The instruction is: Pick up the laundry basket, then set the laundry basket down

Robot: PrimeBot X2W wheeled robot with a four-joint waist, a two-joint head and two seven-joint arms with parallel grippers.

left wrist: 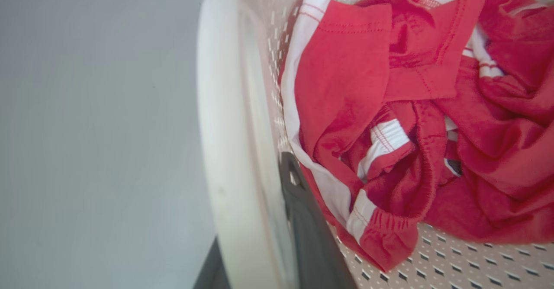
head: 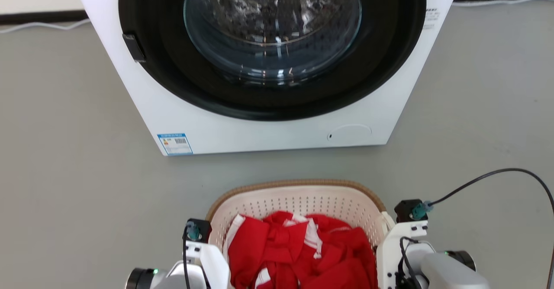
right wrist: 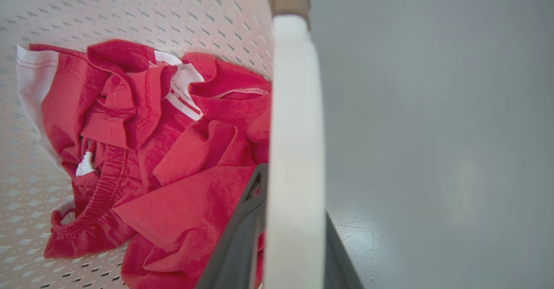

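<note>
Gripping with the left gripper [left wrist: 251, 202] the white side handle [left wrist: 225, 150], one dark finger inside the wall and one outside. Gripping likewise with the right gripper [right wrist: 296, 194] the opposite handle [right wrist: 296, 107]. Held at both ends, probably to keep level the small cream perforated plastic laundry basket [head: 298, 202] with brown woven-look rim. Placed between both arms, near the white front-loading washer [head: 268, 126]; cannot tell whether lifted. Contains crumpled red-and-white clothes [head: 303, 250].
</note>
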